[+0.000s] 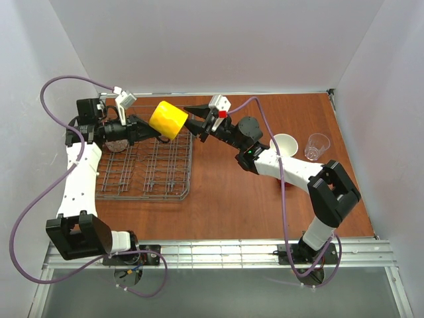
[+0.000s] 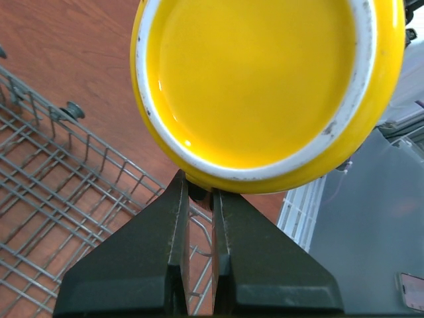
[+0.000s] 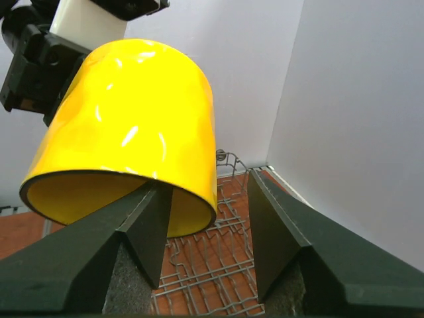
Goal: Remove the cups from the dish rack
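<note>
The yellow mug (image 1: 167, 119) hangs in the air over the far right corner of the grey wire dish rack (image 1: 149, 173). My left gripper (image 1: 156, 131) is shut on it from the left; in the left wrist view the fingers (image 2: 200, 189) pinch it just under its base (image 2: 265, 86). My right gripper (image 1: 190, 121) is open at the mug's mouth. In the right wrist view (image 3: 209, 182) one finger is inside the mug (image 3: 132, 112) and the other outside, with the rack (image 3: 218, 265) below. A dark round cup (image 1: 118, 143) sits in the rack, partly hidden under my left arm.
A cup with a white inside (image 1: 283, 144) and the clear glass tumbler (image 1: 318, 146) stand on the brown table to the right, by my right arm. White walls close in the back and sides. The rack's wires (image 2: 59, 192) lie under the left gripper.
</note>
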### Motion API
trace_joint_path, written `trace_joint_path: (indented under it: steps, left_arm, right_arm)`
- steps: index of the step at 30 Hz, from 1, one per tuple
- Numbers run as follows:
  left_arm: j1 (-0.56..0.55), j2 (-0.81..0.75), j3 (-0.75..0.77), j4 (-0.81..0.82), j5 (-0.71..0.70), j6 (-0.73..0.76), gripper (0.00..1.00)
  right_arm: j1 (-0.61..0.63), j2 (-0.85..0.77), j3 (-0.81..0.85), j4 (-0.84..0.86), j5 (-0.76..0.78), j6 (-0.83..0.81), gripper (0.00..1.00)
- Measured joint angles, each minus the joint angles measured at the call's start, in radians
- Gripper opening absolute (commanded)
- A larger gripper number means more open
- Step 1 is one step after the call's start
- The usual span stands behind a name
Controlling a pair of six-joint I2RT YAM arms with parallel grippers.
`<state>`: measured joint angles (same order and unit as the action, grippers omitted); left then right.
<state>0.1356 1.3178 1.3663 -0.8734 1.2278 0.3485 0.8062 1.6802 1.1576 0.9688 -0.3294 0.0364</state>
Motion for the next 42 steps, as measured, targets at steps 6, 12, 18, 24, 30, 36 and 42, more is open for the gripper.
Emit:
trace_joint_path:
  steps: [6, 12, 18, 24, 30, 36, 42]
  left_arm:
    - [-0.007, -0.024, -0.051, 0.039, 0.026, -0.036, 0.00]
    - [-0.011, -0.037, -0.056, 0.026, 0.062, -0.133, 0.00]
    - [-0.018, -0.037, -0.081, 0.039, 0.053, -0.129, 0.54]
    - [-0.021, -0.037, -0.078, 0.079, 0.014, -0.102, 0.98]
    - [-0.021, -0.037, -0.070, 0.098, -0.084, -0.122, 0.98]
    - [-0.021, -0.047, -0.051, 0.104, -0.258, -0.113, 0.98]
    - [-0.021, -0.057, -0.050, 0.111, -0.398, -0.079, 0.98]
  right_arm:
    - [0.000, 0.014, 0.021, 0.000, -0.047, 0.047, 0.12]
    - [-0.018, 0.027, 0.030, 0.003, -0.074, 0.008, 0.01]
    - [-0.013, -0.005, -0.034, -0.016, -0.043, 0.021, 0.01]
    - [-0.030, -0.103, -0.132, -0.125, -0.002, 0.051, 0.01]
    - [-0.128, -0.211, -0.213, -0.246, -0.006, 0.116, 0.01]
    - [-0.274, -0.278, -0.126, -0.724, 0.065, 0.107, 0.01]
    - [-0.289, -0.278, 0.045, -1.288, 0.242, 0.029, 0.01]
